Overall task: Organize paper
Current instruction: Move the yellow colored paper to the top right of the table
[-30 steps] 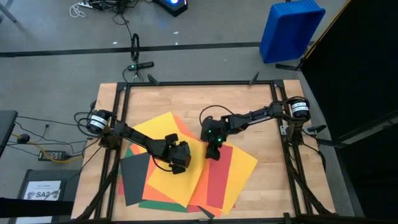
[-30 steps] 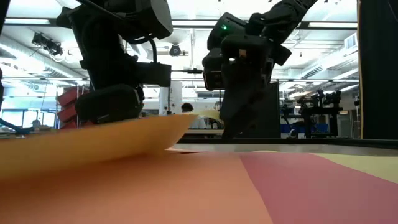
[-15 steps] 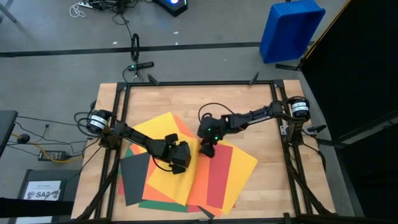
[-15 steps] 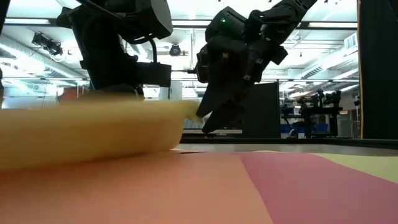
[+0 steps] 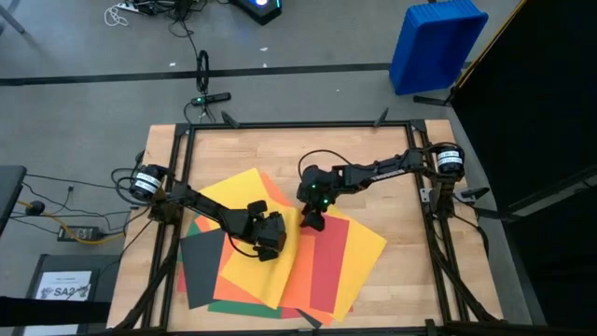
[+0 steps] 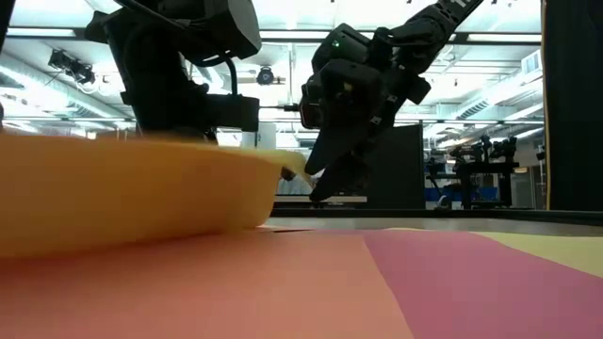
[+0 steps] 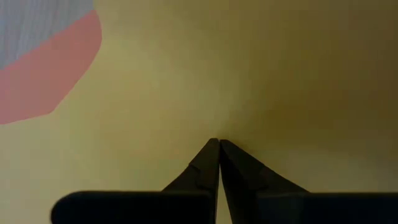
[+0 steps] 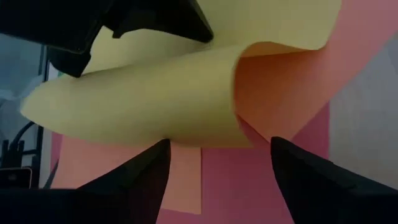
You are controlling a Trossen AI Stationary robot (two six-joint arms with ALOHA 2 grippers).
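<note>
Right gripper point(image 8: 217, 162) fingers spread wide, straddling lifted yellow sheet point(image 8: 143, 99) edge just ahead; left gripper point(image 7: 219, 146) shut, pinning it.

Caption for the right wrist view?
Open right gripper faces a curled yellow sheet lying over orange and red paper.

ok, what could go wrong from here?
1. The right end effector is open around the curled edge of the yellow sheet; closing may crease it.
2. It could also pinch the orange sheet beneath.
3. The left end effector presses shut on that yellow sheet; pulling against it may tear.
</note>
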